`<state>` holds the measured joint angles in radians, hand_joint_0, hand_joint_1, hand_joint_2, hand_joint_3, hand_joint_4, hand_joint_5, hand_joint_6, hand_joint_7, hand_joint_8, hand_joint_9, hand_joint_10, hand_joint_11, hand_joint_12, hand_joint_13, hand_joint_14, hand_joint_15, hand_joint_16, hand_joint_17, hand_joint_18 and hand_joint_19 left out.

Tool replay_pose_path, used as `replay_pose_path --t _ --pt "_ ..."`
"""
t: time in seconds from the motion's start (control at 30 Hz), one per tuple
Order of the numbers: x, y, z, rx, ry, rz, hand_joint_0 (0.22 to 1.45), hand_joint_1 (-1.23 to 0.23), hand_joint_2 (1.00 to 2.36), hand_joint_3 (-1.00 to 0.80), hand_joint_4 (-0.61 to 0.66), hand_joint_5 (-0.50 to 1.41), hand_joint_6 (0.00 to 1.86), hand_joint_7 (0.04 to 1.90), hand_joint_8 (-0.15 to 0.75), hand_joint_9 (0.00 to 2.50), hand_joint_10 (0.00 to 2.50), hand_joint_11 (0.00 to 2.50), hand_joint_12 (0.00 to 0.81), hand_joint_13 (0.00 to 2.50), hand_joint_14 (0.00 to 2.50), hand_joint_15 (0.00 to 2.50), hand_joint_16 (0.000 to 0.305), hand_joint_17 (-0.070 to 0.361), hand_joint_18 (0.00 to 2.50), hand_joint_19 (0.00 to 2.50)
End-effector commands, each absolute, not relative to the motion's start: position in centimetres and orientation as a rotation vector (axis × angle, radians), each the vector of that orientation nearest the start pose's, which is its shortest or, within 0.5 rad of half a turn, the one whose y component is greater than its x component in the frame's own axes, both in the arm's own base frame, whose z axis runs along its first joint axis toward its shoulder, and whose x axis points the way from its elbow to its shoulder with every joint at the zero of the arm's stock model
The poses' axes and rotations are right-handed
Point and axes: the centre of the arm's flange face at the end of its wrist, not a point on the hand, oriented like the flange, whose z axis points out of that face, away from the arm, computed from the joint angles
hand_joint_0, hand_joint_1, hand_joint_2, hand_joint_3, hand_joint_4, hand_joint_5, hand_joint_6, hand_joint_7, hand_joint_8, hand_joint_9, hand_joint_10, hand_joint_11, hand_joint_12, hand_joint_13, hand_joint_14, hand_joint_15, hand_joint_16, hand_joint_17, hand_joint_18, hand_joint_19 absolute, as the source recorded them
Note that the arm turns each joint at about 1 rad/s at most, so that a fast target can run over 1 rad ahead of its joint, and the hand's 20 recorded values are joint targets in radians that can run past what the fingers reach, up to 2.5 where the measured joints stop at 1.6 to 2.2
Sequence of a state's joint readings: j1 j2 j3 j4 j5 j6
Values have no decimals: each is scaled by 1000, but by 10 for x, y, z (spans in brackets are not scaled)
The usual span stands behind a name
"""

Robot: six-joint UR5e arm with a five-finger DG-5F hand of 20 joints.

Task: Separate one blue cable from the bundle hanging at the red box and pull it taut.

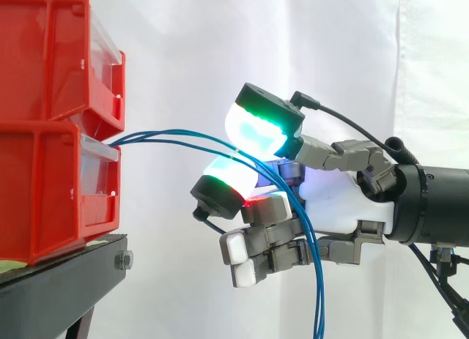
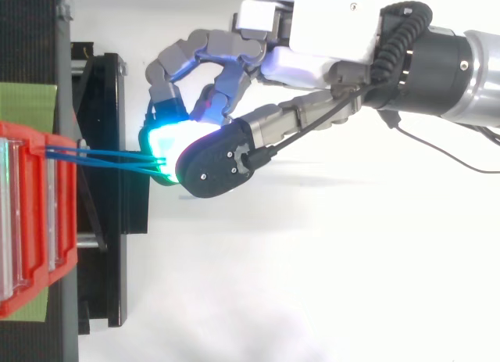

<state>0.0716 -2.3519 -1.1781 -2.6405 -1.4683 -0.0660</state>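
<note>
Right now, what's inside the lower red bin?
The blue cables leave the lower red bin and run to the hand, which pinches them; their ends inside are hidden.

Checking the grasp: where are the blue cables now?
Side view: the blue cables leave the lower red bin at left, pass pinched between the hand's glowing pads, then hang down in front of it.

A black stand (image 1: 69, 280) with a green sheet (image 2: 27, 104) on top stands before a white curtain (image 1: 176, 53).
</note>
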Motion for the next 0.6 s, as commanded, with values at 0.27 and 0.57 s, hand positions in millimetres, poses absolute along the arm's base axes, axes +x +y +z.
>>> replay_pose_path --t 0.27,0.57 --pt "780 -87 227 1104 1128 1192 745 -820 1013 -372 83 -221 934 1327 298 1005 23 1041 319 893 22 569 41 91 722 566" --pt "780 -87 227 1105 1127 1191 744 -881 1000 -500 86 -214 923 1282 273 1009 24 1039 305 889 22 555 40 90 716 519"
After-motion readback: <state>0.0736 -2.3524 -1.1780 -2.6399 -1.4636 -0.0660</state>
